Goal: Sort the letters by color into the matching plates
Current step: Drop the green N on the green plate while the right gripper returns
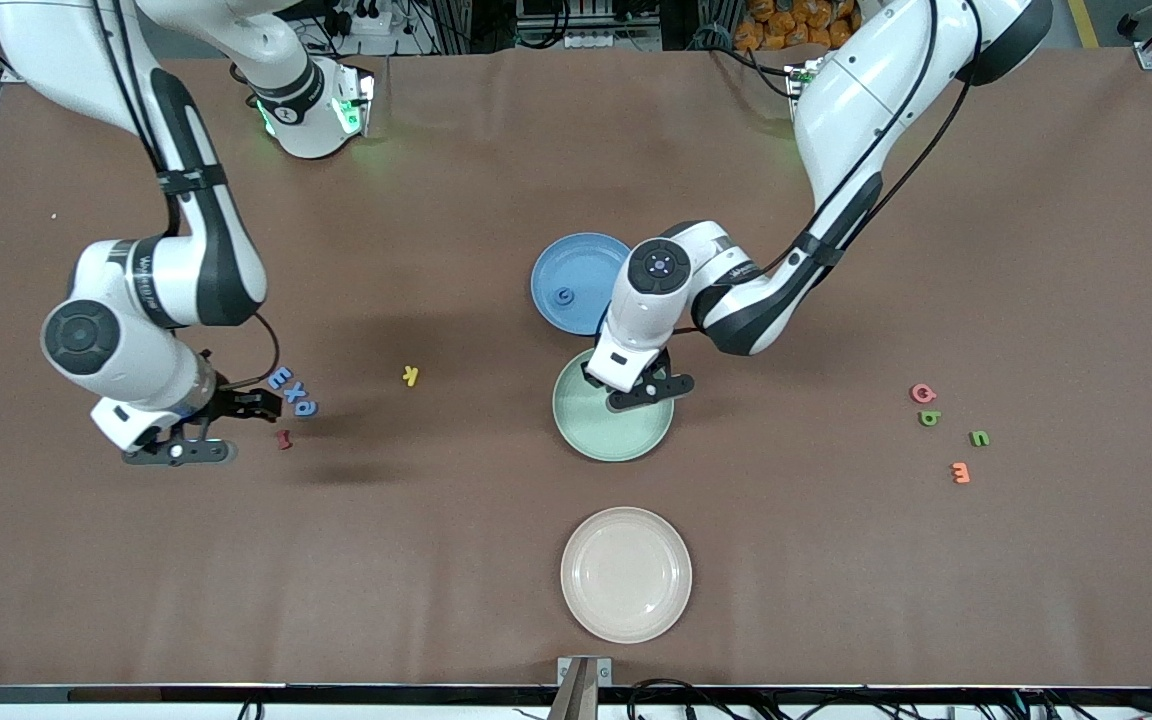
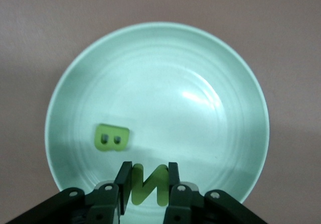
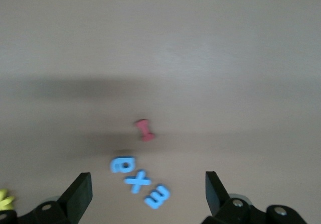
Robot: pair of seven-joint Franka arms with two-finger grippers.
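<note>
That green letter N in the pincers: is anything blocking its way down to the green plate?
Nothing visible. The left gripper, shut on the small flat green letter N, hangs over the pale mint-green round plate. A green letter B lies in the plate, beside the spot below.

Brown table [image 1: 496, 140], cables [image 1: 696, 690] at its edge

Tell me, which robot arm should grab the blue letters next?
The right arm, probably. Its right gripper hangs open beside the blue letters. The left gripper is busy over the green plate, shut on a green letter N.
</note>
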